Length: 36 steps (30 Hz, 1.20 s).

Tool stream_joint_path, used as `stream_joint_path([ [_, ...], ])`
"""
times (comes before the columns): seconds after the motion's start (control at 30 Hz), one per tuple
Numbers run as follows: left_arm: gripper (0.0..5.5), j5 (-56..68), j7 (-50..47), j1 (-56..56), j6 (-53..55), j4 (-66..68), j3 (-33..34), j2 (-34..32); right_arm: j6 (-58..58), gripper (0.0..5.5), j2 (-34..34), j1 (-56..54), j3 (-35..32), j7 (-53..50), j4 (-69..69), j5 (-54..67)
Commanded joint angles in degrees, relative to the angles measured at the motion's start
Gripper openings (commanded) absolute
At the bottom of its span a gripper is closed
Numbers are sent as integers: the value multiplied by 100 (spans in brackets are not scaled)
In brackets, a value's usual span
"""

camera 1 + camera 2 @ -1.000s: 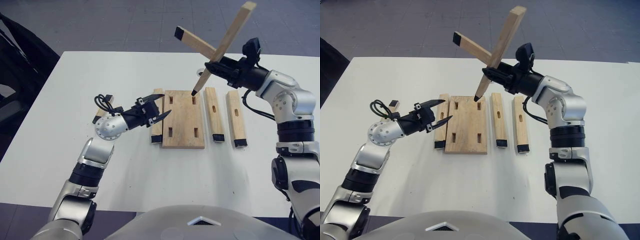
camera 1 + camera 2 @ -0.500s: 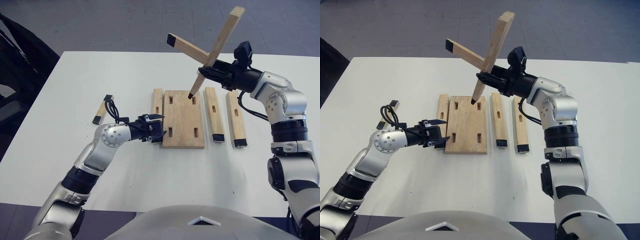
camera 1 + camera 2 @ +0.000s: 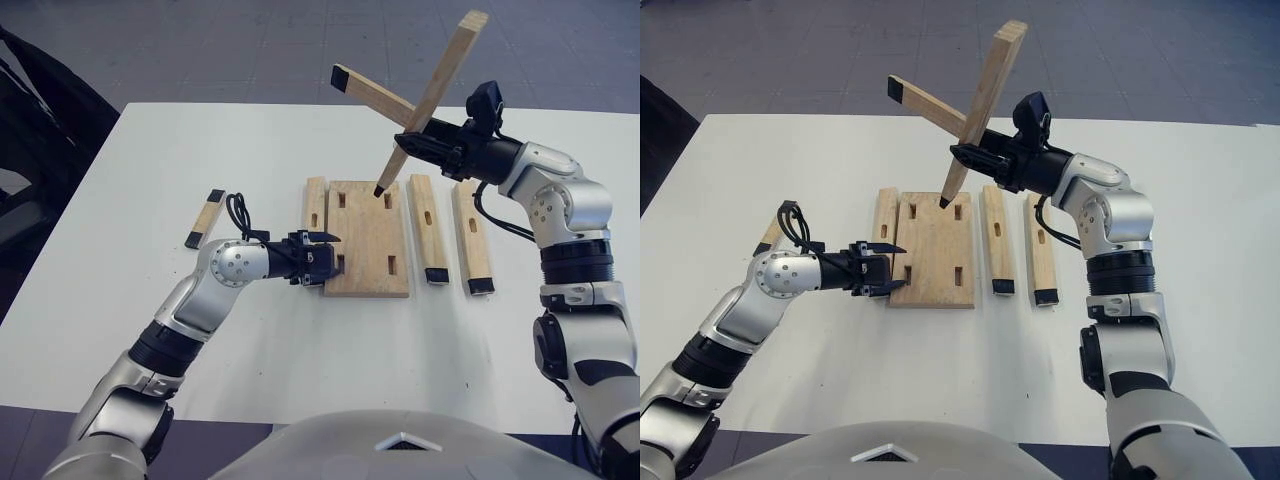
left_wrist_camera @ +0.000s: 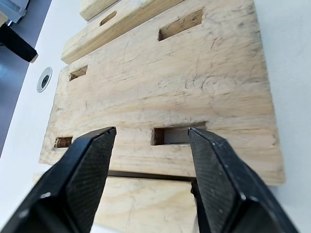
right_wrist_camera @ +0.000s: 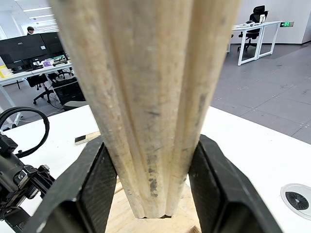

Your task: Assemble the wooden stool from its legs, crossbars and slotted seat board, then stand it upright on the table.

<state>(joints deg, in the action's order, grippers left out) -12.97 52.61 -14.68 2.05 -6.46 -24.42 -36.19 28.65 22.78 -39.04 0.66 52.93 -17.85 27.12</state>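
Early on: the right end effector (image 3: 412,141) clamps one joined cross (image 3: 424,102) over the seat (image 3: 367,240), the left end effector (image 3: 326,262) gapes at its edge, and the legs (image 3: 427,228) lie loose.

Since earlier, left claw (image 3: 325,261) forward to seat board (image 3: 368,218) edge.

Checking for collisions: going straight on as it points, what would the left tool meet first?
Likely the seat board, at its left edge by the near slot; the open left tool sits over the leg beside it. Depth is unclear.
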Motion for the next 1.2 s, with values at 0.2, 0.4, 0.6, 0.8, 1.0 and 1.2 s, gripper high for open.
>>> stream_joint_path([
  [0.2, 278, -1384, 500, -468, -598, 1018, -773, -819, -42, 202, 42, -84, -28, 28, 151, -83],
  [0.4, 278, -1214, 629, -467, -1013, 1262, -548, -1351, -322, 202, 96, -84, 124, 154, -90, -396],
  [0.6, 278, -1173, 555, -637, -1445, 1559, -469, -1304, -588, 202, -273, -363, 206, 242, -787, -553],
  [0.8, 278, -1145, 482, -642, -1535, 1598, -460, -1131, -1076, 202, -705, -810, 310, 326, -1720, -830],
  [1.0, 278, -1150, 486, -643, -1535, 1582, -448, -1065, -1648, 202, -748, -985, 616, 800, -2908, -1385],
  [1.2, 278, -1125, 470, -581, -1478, 1510, -417, -1024, -2224, 202, -932, -936, 637, 639, -3646, -1680],
])
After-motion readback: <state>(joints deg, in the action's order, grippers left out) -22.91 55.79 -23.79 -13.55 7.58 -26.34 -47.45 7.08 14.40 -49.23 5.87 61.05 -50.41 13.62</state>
